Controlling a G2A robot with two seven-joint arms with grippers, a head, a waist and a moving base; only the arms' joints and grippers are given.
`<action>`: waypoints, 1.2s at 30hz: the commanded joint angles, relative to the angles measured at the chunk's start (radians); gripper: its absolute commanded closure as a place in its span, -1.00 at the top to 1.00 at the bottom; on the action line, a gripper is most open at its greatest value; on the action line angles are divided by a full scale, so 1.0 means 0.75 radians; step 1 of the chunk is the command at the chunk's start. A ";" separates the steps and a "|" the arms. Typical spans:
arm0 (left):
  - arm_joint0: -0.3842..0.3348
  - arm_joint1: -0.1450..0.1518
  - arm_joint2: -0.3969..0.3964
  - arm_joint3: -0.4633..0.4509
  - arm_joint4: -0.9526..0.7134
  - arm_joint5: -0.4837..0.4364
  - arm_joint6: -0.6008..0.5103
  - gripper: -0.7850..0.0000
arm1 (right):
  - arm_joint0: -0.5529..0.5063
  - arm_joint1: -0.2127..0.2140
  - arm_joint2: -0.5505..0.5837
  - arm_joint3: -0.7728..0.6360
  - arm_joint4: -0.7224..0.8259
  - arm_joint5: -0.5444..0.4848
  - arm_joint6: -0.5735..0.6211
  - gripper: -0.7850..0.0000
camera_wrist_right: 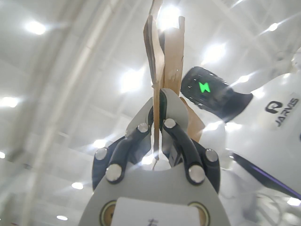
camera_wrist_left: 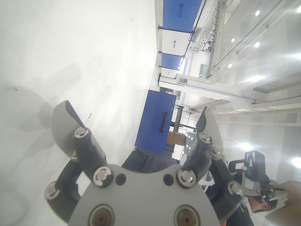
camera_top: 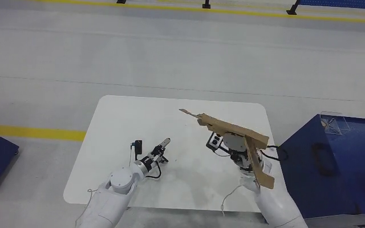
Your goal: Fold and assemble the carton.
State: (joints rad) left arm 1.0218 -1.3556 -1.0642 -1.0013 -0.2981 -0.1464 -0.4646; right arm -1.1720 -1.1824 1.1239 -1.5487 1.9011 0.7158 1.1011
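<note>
A flattened brown carton (camera_top: pixel 239 139) is held up in the air above the right side of the white table (camera_top: pixel 131 122), tilted, with one flap reaching toward the table's middle. My right gripper (camera_wrist_right: pixel 157 99) points upward and is shut on a thin cardboard edge of the carton (camera_wrist_right: pixel 156 55). Low over the table's front left part, my left gripper (camera_top: pixel 165 142) hangs open with nothing between its fingers (camera_wrist_left: pixel 68 118). A corner of the carton (camera_wrist_left: pixel 285 203) shows in the left wrist view.
A blue cabinet (camera_top: pixel 319 165) stands just right of the table, with a clear plastic piece (camera_top: pixel 333 121) on top. Yellow floor lines (camera_top: pixel 40 133) run past the table's left side. A blue cabinet (camera_wrist_left: pixel 156 123) also appears beyond the open fingers.
</note>
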 commanded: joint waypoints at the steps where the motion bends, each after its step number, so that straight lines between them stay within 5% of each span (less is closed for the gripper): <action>1: 0.000 0.000 0.000 0.000 0.000 0.000 0.000 1.00 | 0.009 -0.010 -0.078 0.068 0.230 0.114 -0.110 -1.00; 8: 0.000 0.000 0.000 0.000 0.000 0.000 0.000 1.00 | -0.029 -0.069 -0.272 0.200 0.846 0.395 -0.391 -1.00; 12: 0.000 0.000 0.000 0.000 0.000 0.000 0.000 1.00 | -0.014 -0.087 -0.290 0.208 0.885 0.395 -0.391 -1.00; 15: 0.000 0.000 0.000 0.000 0.000 0.000 0.000 1.00 | -0.020 -0.087 -0.178 0.162 0.712 0.353 -0.349 -1.00; 22: 0.000 0.000 0.000 0.000 0.000 0.000 0.000 1.00 | -0.096 -0.052 0.148 -0.033 -0.248 -0.153 0.144 -1.00; 26: 0.000 0.000 0.000 0.000 0.000 0.000 0.000 1.00 | -0.141 -0.028 0.295 -0.063 -0.583 -0.459 0.295 -1.00; 36: 0.000 0.000 0.000 0.000 0.000 0.000 0.000 1.00 | -0.267 -0.008 0.554 -0.217 -1.090 -1.209 0.163 -1.00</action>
State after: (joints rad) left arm 1.0218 -1.3556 -1.0642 -1.0013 -0.2981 -0.1464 -0.4646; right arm -1.3641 -1.1881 1.5270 -1.7053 1.1052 -0.1343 1.2480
